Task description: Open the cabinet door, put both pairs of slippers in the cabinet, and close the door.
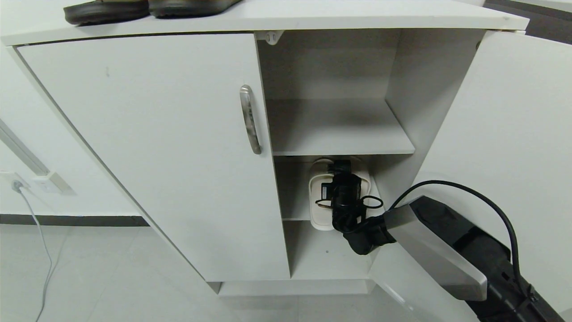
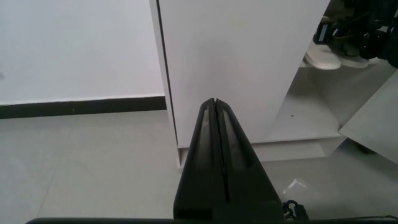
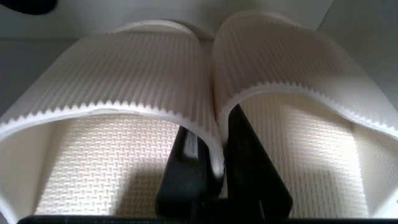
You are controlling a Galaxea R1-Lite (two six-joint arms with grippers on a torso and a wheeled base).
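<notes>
In the head view we see the white cabinet (image 1: 357,18) with its right door (image 1: 514,112) swung open and its left door (image 1: 156,147) shut. The shut door carries a curved metal handle (image 1: 250,120). The dark slippers (image 1: 107,11) lie on the cabinet's flat top. The right gripper (image 1: 342,197) is inside the middle compartment, over the white slippers (image 1: 318,219), which lie side by side on the middle shelf (image 1: 295,210) with their heels at its front edge.

In the left wrist view the left gripper (image 2: 214,106) hangs above the pale floor (image 2: 93,162) in front of the shut door. Its jaws are pressed together with nothing between them.

In the right wrist view the white slippers (image 3: 112,81) show ribbed straps with saw-toothed edges and waffle-patterned footbeds. The dark fingers (image 3: 186,152) pinch the two neighbouring inner strap edges together. We judge the pair light, soft and springy, with ribbing that resists slipping. Held this way the outer sides may sag. The dark pair probably wants the same hold on its inner edges.
</notes>
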